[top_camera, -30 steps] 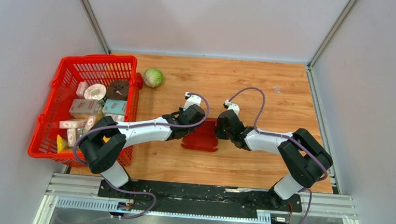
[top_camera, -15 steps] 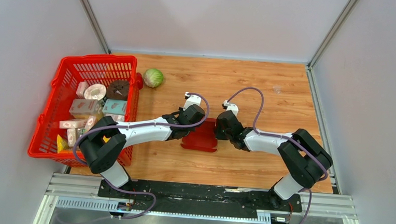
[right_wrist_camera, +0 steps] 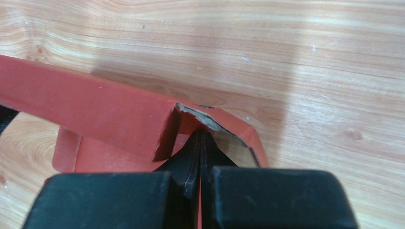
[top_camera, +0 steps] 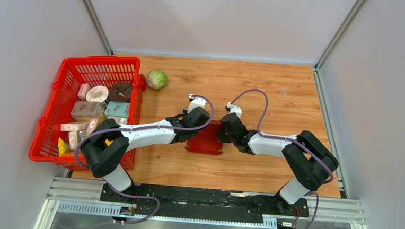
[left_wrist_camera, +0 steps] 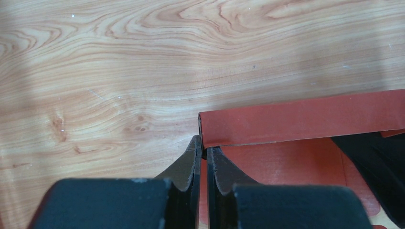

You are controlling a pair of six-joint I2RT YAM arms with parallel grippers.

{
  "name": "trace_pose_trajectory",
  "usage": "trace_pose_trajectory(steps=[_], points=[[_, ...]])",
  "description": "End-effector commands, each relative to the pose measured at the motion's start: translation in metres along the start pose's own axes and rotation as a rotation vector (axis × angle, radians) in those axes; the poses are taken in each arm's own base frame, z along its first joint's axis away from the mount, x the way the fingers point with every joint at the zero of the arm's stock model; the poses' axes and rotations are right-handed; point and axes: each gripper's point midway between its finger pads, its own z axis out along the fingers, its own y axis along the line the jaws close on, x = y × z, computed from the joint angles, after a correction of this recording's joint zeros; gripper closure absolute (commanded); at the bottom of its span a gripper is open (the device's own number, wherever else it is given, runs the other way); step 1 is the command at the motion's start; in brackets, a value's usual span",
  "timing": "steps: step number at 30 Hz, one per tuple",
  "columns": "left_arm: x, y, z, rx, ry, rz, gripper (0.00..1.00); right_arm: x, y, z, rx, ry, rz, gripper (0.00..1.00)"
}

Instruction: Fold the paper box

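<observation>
Both ends of the box (top_camera: pixel 205 141) are gripped. It sits mid-tabletop (top_camera: pixel 276 87), base flat on the wood, far wall folded upright. Left pincer (left_wrist_camera: pixel 203 151) nips the thin left wall right at the far corner, fingers almost touching. Right pincer (right_wrist_camera: pixel 200 138) is pressed tight on the right wall, beside a frayed corner.

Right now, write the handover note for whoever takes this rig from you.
Left gripper: shut on the left end of the paper box.
Right gripper: shut on the box's right corner.
Box: on the table, between the two arms.
Done: the far wall is folded upright.
Left: the near part lies flat; the other walls probably need raising and the flaps locking.
</observation>
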Motion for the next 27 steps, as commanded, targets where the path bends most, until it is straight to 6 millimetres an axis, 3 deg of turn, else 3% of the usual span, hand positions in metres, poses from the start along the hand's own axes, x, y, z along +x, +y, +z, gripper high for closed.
trace_pose_trajectory(steps=[1,8,14,19,23,27], points=[[-0.008,-0.009,-0.002,0.025,-0.007,-0.003,1.0,-0.002,0.011,0.016,-0.023,-0.012,0.012,1.0],[-0.009,-0.009,-0.002,0.025,-0.008,-0.002,1.0,0.004,0.003,0.013,0.004,0.007,0.008,1.0],[-0.008,-0.009,-0.002,0.024,-0.004,-0.001,1.0,-0.029,0.011,-0.029,-0.007,-0.029,-0.049,0.98],[-0.008,-0.009,-0.002,0.024,-0.006,-0.003,1.0,-0.026,0.012,-0.051,-0.061,0.004,-0.099,0.85],[-0.008,-0.009,-0.002,0.024,-0.006,-0.002,1.0,-0.012,0.018,-0.046,-0.119,0.03,-0.08,0.85],[-0.007,-0.01,-0.002,0.029,0.0,-0.003,1.0,0.004,0.009,-0.025,-0.083,0.055,-0.045,0.91]])
